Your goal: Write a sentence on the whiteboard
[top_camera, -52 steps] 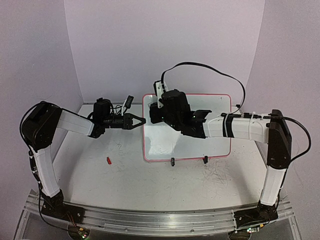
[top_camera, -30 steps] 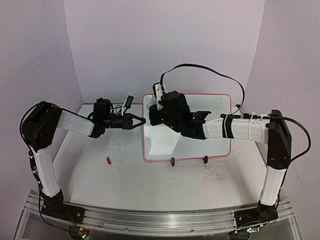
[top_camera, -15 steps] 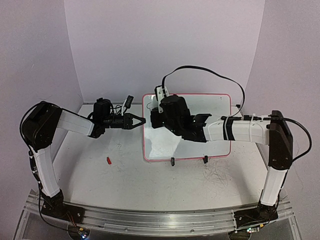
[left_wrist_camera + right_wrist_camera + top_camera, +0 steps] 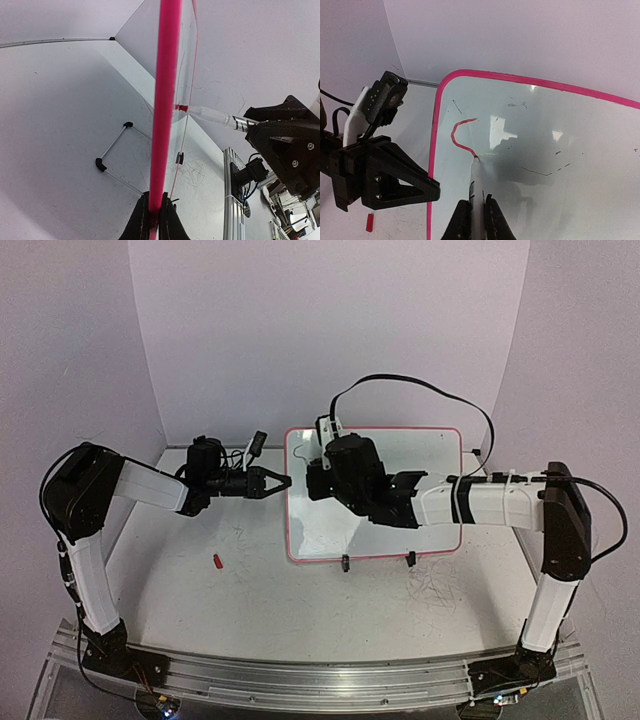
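Note:
The whiteboard [image 4: 430,455] stands propped up at the table's back middle, white with a pink rim [image 4: 530,80]. My left gripper [image 4: 283,481] is shut on its left rim [image 4: 162,120], seen edge-on in the left wrist view. My right gripper [image 4: 476,220] is shut on a white marker [image 4: 476,187] whose red tip touches the board. A single curved red stroke [image 4: 457,135] near the board's top left corner is all that shows of the sentence. In the top view the right gripper [image 4: 318,472] is just right of that corner.
A red marker cap [image 4: 217,561] lies on the table left of the board. Two black clip feet [image 4: 345,562] sit at the board's near edge. The left gripper's body [image 4: 380,175] is close beside the marker. Grey scribbles mark the tabletop [image 4: 430,590].
The right arm has shifted a little to the right and toward the front near the board's top left corner. The left arm has kept its hold on the rim.

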`<state>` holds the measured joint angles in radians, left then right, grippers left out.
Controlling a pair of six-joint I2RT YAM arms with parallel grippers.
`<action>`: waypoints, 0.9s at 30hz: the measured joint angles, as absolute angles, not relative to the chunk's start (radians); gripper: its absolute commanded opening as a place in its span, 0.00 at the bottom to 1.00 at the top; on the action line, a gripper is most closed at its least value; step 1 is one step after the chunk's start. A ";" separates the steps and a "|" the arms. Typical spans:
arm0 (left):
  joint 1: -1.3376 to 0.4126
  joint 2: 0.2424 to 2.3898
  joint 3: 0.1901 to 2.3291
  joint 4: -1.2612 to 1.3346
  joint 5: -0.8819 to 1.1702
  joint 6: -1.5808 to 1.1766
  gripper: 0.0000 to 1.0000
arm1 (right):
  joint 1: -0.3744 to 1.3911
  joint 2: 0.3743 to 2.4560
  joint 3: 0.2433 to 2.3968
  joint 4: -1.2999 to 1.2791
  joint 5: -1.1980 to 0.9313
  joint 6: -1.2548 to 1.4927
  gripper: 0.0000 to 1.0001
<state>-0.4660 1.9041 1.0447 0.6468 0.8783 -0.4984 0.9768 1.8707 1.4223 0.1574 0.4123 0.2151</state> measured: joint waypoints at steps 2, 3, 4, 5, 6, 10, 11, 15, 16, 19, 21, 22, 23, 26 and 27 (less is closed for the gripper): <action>-0.466 1.904 1.045 0.647 0.878 -0.499 0.00 | 0.977 1.869 1.418 0.157 0.412 0.219 0.00; -0.466 1.904 1.045 0.647 0.878 -0.499 0.00 | 0.977 1.868 1.415 0.158 0.412 0.220 0.00; -0.466 1.904 1.045 0.646 0.878 -0.498 0.00 | 0.977 1.868 1.413 0.159 0.411 0.222 0.00; -0.466 1.904 1.045 0.646 0.878 -0.499 0.00 | 0.977 1.866 1.411 0.158 0.411 0.224 0.00; -0.466 1.904 1.045 0.646 0.878 -0.499 0.00 | 0.977 1.866 1.409 0.158 0.411 0.226 0.00; -0.466 1.904 1.045 0.646 0.878 -0.499 0.00 | 0.979 1.865 1.406 0.158 0.410 0.233 0.00; -0.466 1.904 1.045 0.646 0.878 -0.499 0.00 | 0.981 1.865 1.406 0.158 0.410 0.234 0.00; -0.466 1.904 1.045 0.647 0.879 -0.498 0.00 | 0.984 1.865 1.406 0.156 0.410 0.237 0.00; -0.466 1.904 1.045 0.647 0.879 -0.498 0.00 | 0.984 1.865 1.406 0.156 0.409 0.237 0.00; -0.466 1.904 1.045 0.647 0.879 -0.498 0.00 | 0.985 1.865 1.406 0.155 0.407 0.237 0.00; -0.466 1.904 1.045 0.647 0.879 -0.498 0.00 | 0.985 1.865 1.406 0.154 0.405 0.237 0.00; -0.466 1.904 1.045 0.647 0.879 -0.498 0.00 | 0.986 1.865 1.406 0.152 0.403 0.237 0.00; -0.466 1.904 1.045 0.647 0.879 -0.498 0.00 | 0.986 1.865 1.406 0.152 0.402 0.237 0.00; -0.466 1.904 1.045 0.647 0.879 -0.498 0.00 | 0.986 1.866 1.408 0.148 0.399 0.237 0.00; -0.466 1.904 1.045 0.647 0.879 -0.498 0.00 | 0.987 1.866 1.409 0.147 0.398 0.237 0.00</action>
<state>-0.4660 1.9041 1.0447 0.6468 0.8793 -0.4984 0.9869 1.8662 1.4093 0.1466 0.3984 0.2371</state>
